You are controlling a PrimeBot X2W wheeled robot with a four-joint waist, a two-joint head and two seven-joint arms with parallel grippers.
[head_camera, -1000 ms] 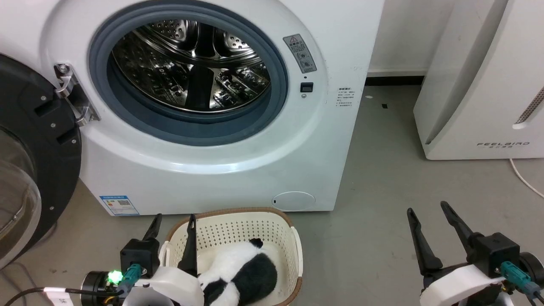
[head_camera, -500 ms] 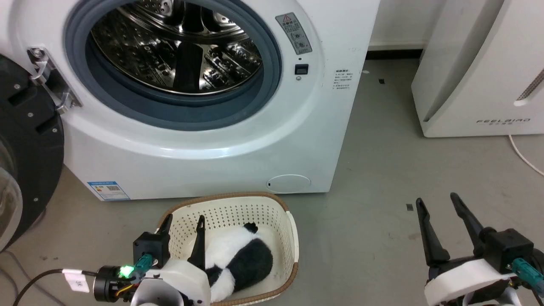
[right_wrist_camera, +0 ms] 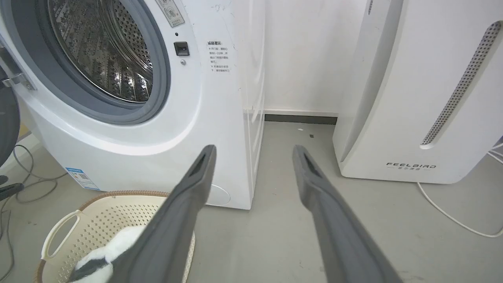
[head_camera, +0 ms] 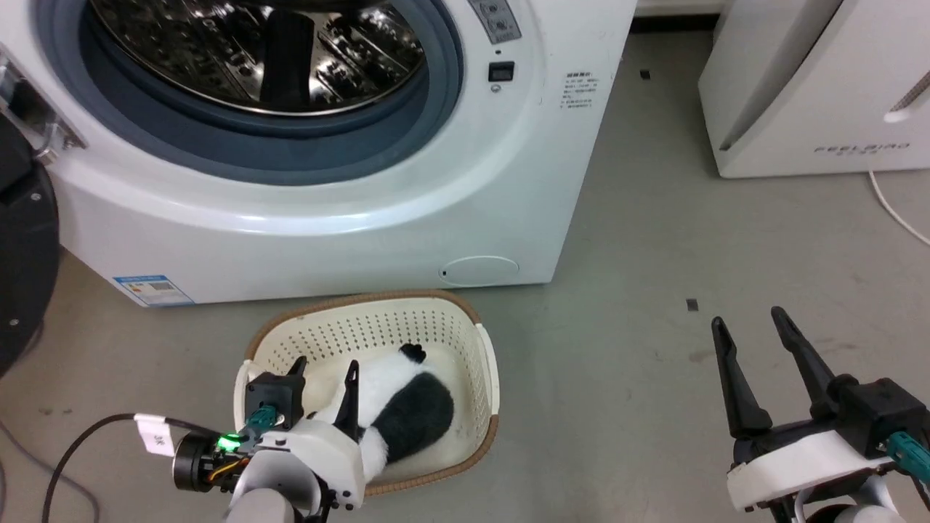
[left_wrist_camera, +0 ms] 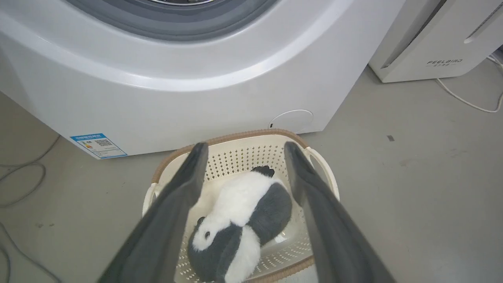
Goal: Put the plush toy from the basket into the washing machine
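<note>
- My left jaws hung spread over the plush toy [head_camera: 407, 414] — gripping nothing.
- My right jaws were spread too, empty, above the floor [head_camera: 617, 363].
- The toy lay in the basket [head_camera: 392, 327], just before the washing machine [head_camera: 363, 232] — opening uncovered.

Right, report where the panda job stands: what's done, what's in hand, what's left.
Done: the washing machine has its door swung open, so the drum is reachable.
In hand: the left gripper hovers open over the basket, its fingers framing the plush toy in the left wrist view, not closed on it.
Left: grasp the toy, lift it out, place it in the drum.
The right gripper is open over the floor.
</note>
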